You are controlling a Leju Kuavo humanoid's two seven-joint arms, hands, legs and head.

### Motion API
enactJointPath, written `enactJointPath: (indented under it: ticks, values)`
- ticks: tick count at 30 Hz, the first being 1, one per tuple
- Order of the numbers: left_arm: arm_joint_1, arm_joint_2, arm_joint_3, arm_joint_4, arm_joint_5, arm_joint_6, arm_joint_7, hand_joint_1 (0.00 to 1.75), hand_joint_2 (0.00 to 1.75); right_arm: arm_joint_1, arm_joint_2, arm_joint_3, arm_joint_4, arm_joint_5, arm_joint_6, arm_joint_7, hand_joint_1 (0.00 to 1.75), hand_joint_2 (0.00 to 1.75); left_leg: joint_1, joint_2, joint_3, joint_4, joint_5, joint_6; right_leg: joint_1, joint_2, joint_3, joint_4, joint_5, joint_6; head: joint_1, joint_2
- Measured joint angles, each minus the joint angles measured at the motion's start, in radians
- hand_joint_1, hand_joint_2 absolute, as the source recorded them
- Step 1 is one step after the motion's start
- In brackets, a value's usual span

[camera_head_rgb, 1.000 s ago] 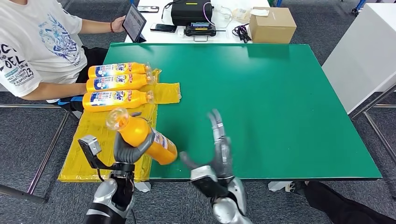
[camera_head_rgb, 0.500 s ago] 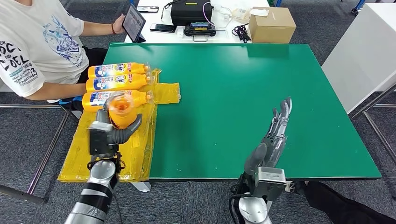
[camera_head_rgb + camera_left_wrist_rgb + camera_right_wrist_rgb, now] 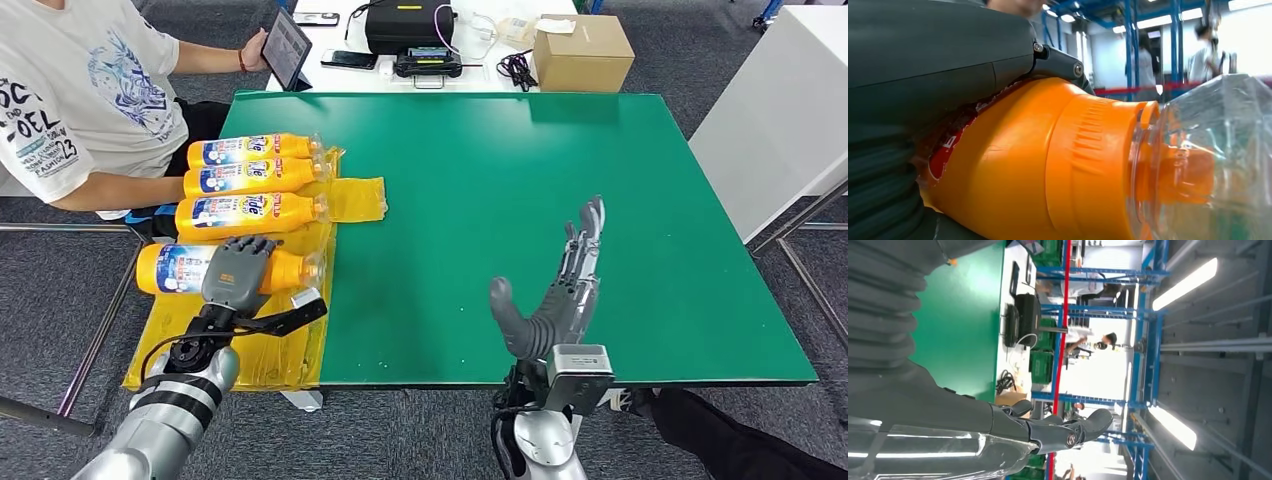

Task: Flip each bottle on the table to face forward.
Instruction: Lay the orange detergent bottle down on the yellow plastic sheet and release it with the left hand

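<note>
Three orange bottles (image 3: pixel 252 149) (image 3: pixel 250 177) (image 3: pixel 245 212) lie side by side on the yellow mat (image 3: pixel 250 350), labels up, clear caps pointing right. A fourth orange bottle (image 3: pixel 175 268) is held above the mat just nearer me. My left hand (image 3: pixel 238 275) holds it from above around its neck end, fingers draped over it. The left wrist view shows that bottle (image 3: pixel 1048 165) pressed against my left hand (image 3: pixel 938 65), its clear cap (image 3: pixel 1208 165) beyond. My right hand (image 3: pixel 560 290) stands raised above the green table's front edge, fingers (image 3: pixel 1063 430) straight and apart, holding nothing.
The green table (image 3: pixel 600 150) stretches right of the mat. A seated person (image 3: pixel 80 90) is at the left, an arm close to the bottles. Behind are a tablet (image 3: pixel 288 48), a black case (image 3: pixel 405 25) and a cardboard box (image 3: pixel 583 52). A white surface (image 3: pixel 780 120) stands at right.
My left hand has turned the bottle from pointing at the camera and is lowering it toward the mat below the third bottle. My right hand shifted slightly left, still raised and spread.
</note>
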Motion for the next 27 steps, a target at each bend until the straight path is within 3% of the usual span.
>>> enactJointPath:
  ticks: [8,23,24,27]
  values:
    - [-0.012,0.017,0.004,0.131,-0.002,-0.019,-0.022,1.75,1.75,-0.003,0.014,-0.005,0.021,0.021,0.017,0.020,0.00,1.75,0.000,-0.001,0.000,0.000,0.000,0.000,0.000,0.000,0.000,0.000,0.000,0.000,0.000,0.000]
    - [-0.031,0.020,0.005,0.178,-0.014,-0.034,-0.023,1.70,1.75,-0.006,0.017,-0.016,0.052,0.012,0.025,0.021,0.00,1.75,0.000,-0.001,0.002,0.000,0.000,0.000,0.000,0.000,0.003,0.000,0.000,0.000,0.000,0.000]
    - [-0.033,0.020,0.005,0.180,-0.013,-0.047,-0.025,1.38,1.75,-0.007,0.018,-0.017,0.054,0.012,0.026,0.021,0.00,1.75,0.000,-0.002,0.003,0.000,0.000,0.000,0.000,0.000,0.003,0.000,0.000,0.000,0.000,0.000]
    - [-0.044,0.019,0.010,0.185,0.023,-0.121,-0.052,0.12,1.75,-0.010,0.019,-0.017,0.061,0.010,0.029,0.026,0.00,1.75,0.000,-0.003,0.005,0.000,0.000,0.000,0.000,-0.001,0.006,0.000,0.000,0.000,0.000,0.000]
